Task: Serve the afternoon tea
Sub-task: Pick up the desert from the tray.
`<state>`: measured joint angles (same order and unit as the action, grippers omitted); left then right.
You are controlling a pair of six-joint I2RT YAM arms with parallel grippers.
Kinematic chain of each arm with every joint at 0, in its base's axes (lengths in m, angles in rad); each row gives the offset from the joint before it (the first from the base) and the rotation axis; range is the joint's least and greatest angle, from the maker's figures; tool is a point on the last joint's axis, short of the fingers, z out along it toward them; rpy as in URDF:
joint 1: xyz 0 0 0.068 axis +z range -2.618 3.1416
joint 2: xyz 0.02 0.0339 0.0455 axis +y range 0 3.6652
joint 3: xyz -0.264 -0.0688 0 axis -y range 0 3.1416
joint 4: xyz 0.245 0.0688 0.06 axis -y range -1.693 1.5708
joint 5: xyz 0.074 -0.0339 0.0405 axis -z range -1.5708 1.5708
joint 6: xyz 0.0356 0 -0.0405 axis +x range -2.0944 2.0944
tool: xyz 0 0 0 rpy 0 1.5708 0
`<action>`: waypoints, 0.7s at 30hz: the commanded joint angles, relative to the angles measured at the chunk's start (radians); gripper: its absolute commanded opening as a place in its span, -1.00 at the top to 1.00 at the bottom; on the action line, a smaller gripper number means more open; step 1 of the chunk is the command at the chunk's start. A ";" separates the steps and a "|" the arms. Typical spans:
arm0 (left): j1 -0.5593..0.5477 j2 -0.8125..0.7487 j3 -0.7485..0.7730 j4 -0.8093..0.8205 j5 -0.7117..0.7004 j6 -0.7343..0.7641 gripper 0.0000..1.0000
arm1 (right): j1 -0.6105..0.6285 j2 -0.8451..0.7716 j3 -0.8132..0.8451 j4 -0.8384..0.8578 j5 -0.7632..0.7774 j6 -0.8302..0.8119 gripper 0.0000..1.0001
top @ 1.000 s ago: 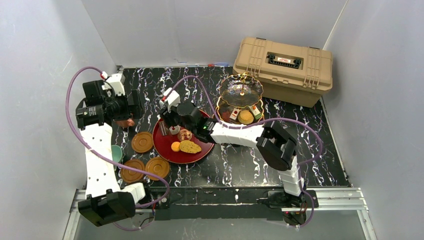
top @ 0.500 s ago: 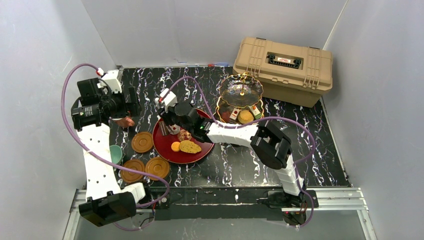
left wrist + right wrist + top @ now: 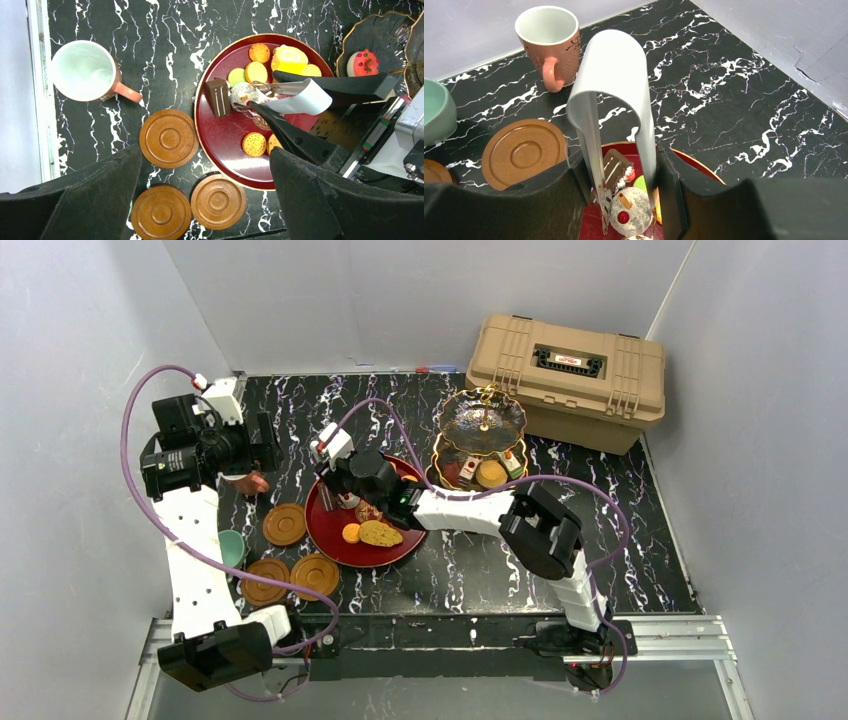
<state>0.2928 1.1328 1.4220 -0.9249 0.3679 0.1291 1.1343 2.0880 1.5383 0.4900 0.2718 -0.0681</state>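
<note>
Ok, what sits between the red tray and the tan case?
The dark two-tier stand with gold rims stands between the red tray and the tan case. This shows in the top view. A few pastries sit on its lower tier.

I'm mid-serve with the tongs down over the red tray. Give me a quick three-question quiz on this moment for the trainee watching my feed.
1. Which arm holds the metal tongs? A left; B right; C neither.
2. True or false: the left gripper is open and holds nothing.
3. Fill in: ___ brown saucers show in the left wrist view.

Key: 1 B. 2 true. 3 three.
</note>
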 commanded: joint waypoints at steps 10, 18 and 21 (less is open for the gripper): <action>0.005 -0.015 0.016 -0.028 0.022 0.012 -0.96 | 0.004 -0.011 -0.046 0.137 0.007 0.031 -0.07; 0.006 -0.023 0.002 -0.028 0.026 0.013 -0.96 | 0.004 -0.060 -0.072 0.144 0.043 0.011 0.37; 0.005 -0.025 0.003 -0.027 0.029 0.012 -0.96 | 0.002 -0.088 -0.080 0.142 0.043 0.009 0.50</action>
<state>0.2928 1.1324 1.4216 -0.9287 0.3759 0.1318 1.1370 2.0834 1.4723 0.5739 0.2882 -0.0460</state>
